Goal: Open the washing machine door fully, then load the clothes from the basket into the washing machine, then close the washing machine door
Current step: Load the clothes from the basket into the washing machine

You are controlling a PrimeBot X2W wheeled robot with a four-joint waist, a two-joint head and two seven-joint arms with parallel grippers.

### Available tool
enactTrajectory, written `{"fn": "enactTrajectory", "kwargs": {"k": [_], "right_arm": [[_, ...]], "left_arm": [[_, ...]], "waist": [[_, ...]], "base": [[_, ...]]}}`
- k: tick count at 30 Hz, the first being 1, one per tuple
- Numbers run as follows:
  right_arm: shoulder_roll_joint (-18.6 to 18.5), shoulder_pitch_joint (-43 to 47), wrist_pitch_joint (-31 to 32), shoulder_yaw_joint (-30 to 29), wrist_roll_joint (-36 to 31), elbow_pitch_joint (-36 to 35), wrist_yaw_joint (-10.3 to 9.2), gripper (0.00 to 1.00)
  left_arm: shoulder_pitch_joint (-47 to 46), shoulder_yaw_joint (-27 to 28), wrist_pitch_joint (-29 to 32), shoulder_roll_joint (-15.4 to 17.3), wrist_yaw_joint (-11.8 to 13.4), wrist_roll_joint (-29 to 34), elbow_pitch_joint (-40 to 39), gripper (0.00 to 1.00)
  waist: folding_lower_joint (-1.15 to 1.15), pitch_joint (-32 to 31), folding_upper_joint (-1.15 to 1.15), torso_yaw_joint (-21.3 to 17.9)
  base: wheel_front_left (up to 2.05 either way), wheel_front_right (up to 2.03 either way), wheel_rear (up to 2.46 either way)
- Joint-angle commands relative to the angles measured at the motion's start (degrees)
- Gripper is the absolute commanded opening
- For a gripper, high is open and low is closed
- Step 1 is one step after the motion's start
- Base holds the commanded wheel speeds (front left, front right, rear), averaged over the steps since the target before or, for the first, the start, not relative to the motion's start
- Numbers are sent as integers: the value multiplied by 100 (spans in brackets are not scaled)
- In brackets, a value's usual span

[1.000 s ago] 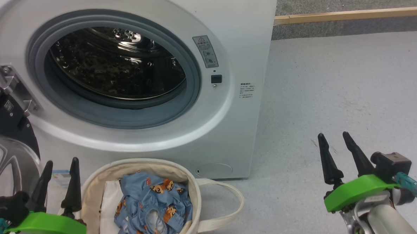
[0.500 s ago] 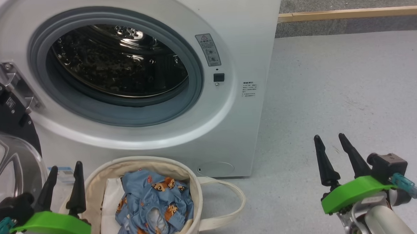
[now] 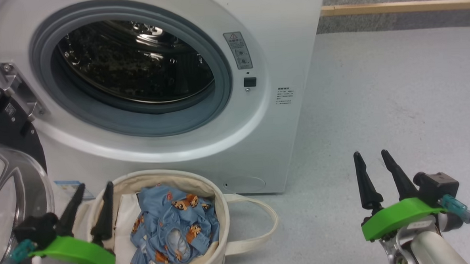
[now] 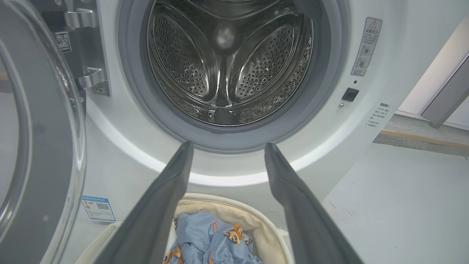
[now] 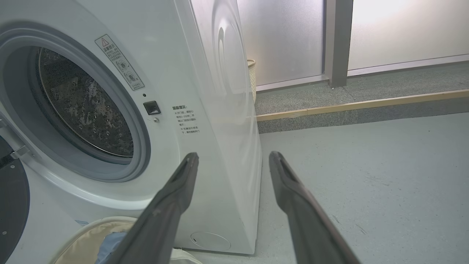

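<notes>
In the head view the left jaws are seen apart and empty, the clothes (image 3: 171,222) in the basket (image 3: 222,212) just right of them; the right jaws, likewise apart, are seen well away. In the left wrist view the washing machine (image 4: 329,139) is framed beyond the tips. In the right wrist view it is seen left of them.

Bright even light, glare inside the washing machine (image 3: 151,112), wrist-view edges bowed

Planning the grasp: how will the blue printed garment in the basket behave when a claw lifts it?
Likely floppy: the clothes lie crumpled in folds, so they should drape and trail from a pinch. Probably light, as the fabric looks thin. The basket is soft canvas, so it may tug along if cloth snags.
</notes>
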Motion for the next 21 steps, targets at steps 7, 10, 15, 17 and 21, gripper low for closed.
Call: {"fn": "enactTrajectory", "kwargs": {"k": [7,10,15,17,21], "right_arm": [[-60,-346,-71,102,-30,-213,3,100],[-65,-424,-71,94,-49,-245,3,100],[-68,-517,-71,93,-104,-282,3,100],[-63,-561,-71,77,-120,-306,3,100],[-35,-663,-71,57,-160,-382,3,100]], "left_arm": [[-573,175,-64,-94,-64,-230,266,100],[-686,114,-50,-181,-21,-218,587,100],[-919,-72,-56,-246,-19,-51,1004,100],[-1053,-106,-60,-310,-36,-58,1198,100],[-1300,22,-70,-484,-89,-310,1525,100]], "waist": [[0,248,0,53],[0,379,0,46],[0,585,0,50],[0,686,0,49],[0,880,0,18]], "base": [[0,0,0],[0,0,0],[0,0,0],[0,0,0],[0,0,0]]}}
